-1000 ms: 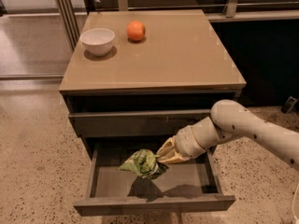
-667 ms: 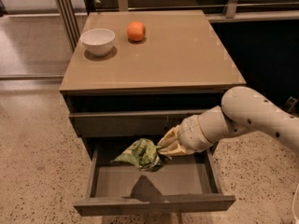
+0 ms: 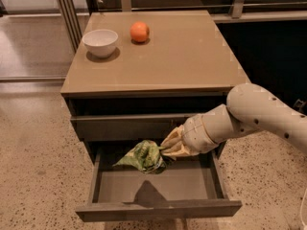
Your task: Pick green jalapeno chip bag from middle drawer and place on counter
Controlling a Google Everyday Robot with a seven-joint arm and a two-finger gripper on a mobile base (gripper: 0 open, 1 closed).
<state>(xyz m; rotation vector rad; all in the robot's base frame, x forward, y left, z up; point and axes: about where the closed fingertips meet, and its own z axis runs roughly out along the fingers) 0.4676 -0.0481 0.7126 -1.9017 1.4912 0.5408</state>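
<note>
The green jalapeno chip bag (image 3: pixel 143 157) is a crumpled shiny green foil bag. It hangs above the floor of the open middle drawer (image 3: pixel 158 209), casting a shadow on the grey floor below. My gripper (image 3: pixel 168 147) is shut on the bag's right end and holds it just below the front of the drawer above, well under the counter's front edge. The white arm reaches in from the right. The counter (image 3: pixel 182 56) is the glossy tan top of the cabinet.
A white bowl (image 3: pixel 100 42) and an orange round fruit (image 3: pixel 139 31) stand at the back left of the counter. The drawer front above (image 3: pixel 120 127) is slightly out. Speckled terrazzo floor (image 3: pixel 33 176) surrounds the cabinet. Dark cabinets stand at the right.
My gripper has lifted the bag up from the drawer floor. The arm has risen and drawn back a little to the right.
</note>
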